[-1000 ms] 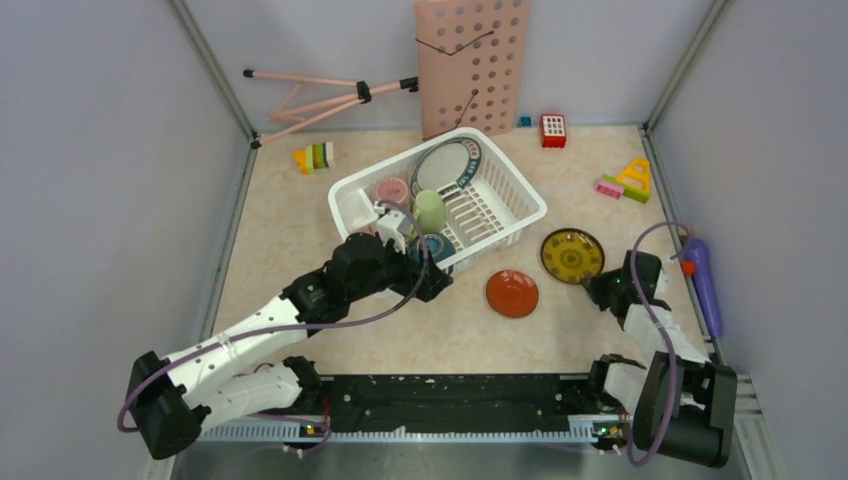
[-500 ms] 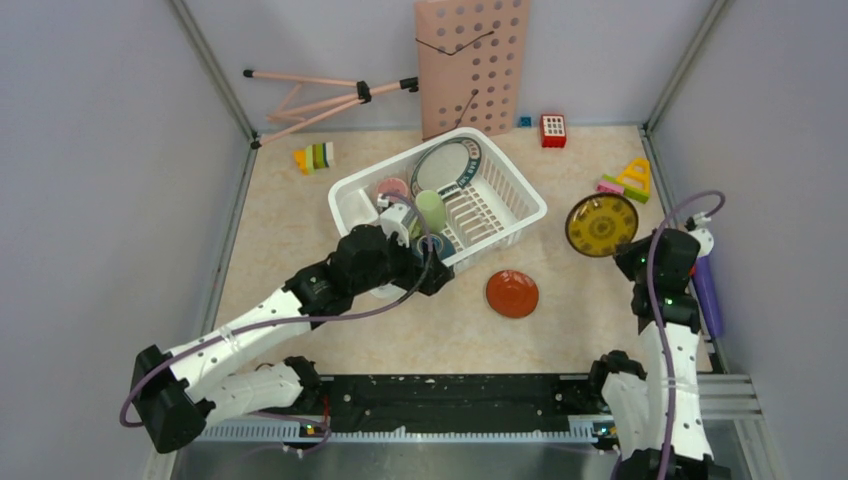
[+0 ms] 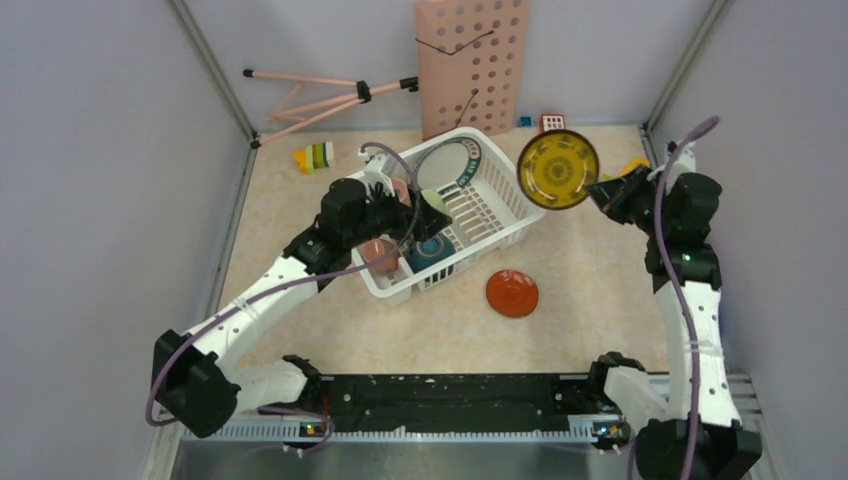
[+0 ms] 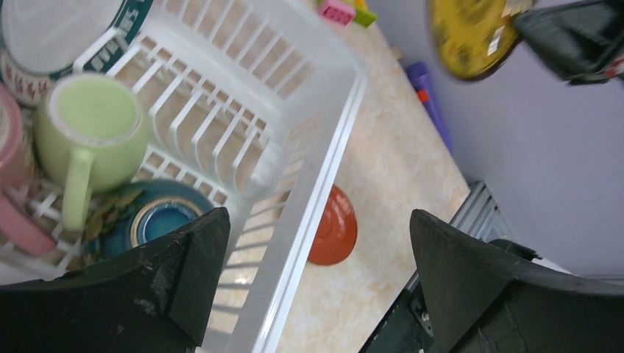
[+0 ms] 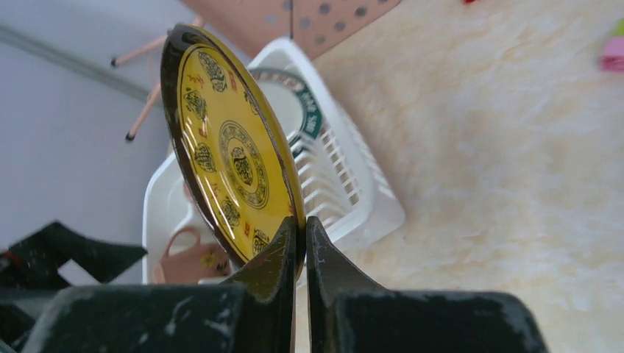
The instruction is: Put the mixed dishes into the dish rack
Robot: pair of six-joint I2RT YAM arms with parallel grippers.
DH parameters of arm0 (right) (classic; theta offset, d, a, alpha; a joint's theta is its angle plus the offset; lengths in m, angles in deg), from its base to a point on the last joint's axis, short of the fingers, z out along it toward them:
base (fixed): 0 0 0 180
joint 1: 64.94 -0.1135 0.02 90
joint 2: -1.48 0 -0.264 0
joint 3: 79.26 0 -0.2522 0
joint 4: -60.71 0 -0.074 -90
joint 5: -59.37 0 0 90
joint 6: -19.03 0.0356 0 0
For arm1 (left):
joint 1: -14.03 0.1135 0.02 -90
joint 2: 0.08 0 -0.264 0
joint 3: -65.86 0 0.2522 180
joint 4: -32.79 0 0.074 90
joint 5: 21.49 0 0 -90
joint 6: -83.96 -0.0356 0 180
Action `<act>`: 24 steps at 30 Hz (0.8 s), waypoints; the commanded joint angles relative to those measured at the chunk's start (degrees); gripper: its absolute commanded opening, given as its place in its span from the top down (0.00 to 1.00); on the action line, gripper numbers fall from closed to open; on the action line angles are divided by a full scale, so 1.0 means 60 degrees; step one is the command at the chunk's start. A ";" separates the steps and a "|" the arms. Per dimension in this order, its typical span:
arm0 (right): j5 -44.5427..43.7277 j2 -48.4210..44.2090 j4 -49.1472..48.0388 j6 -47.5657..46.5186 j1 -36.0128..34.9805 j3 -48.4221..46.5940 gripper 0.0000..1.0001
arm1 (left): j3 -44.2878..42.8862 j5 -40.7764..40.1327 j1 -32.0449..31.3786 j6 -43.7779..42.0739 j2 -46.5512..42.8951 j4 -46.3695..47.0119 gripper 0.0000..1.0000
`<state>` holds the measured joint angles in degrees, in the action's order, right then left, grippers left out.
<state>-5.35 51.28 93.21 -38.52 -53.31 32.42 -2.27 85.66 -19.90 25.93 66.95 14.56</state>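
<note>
Plates first: orange small plate (image 3: pixel 512 293) lies flat on tabletop (image 3: pixel 440 335), nearest the bases, approx 5 o'clock of dish rack (image 3: pixel 487 240) and just beside its near wall, so not loaded yet.

Next out, left claw (image 4: pixel 318 217) hovers over rack's near end, jaws spread wide w/ nothing btwn them. Inside rack below it: blue bowl (image 4: pixel 158 220), light green mug (image 4: pixel 92 125), pink cup (image 5: pixel 197 257). Teal-rimmed large plate (image 4: pixel 59 29) sits at the 12 o'clock end. Dividers (image 4: pixel 213 140) on the 3 o'clock side look free.

Further out, right claw (image 5: pixel 300 229) is clenched on the rim of yellow small plate (image 5: pixel 235 162). It holds the plate roughly flat, off the tabletop by the look of it, outside rack at approx 2 o'clock of it. Pink pegboard (image 3: pixel 470 60) stands at 12 o'clock, against back wall.

Risks, as I judge them:
- Grip is on a thin bit of rim only, so plate may pivot or slip if swung fast.
- Plate has to clear rack's wall, and a low approach could clip it and shove the rack.
- Both arms would be working over the same rack, so claws could collide unless left one backs off.
- Plate edge may miss a divider slot and topple onto the mug.
</note>
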 commanded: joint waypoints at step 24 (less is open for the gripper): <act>0.2463 0.2355 -0.0834 -0.0895 -0.3801 -0.0976 1.00 | -0.2072 0.1706 0.0128 -0.0318 0.2564 0.1756 0.22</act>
<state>8.92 64.99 89.46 -42.02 -73.55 30.58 -13.04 94.27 -19.16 25.12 82.09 23.06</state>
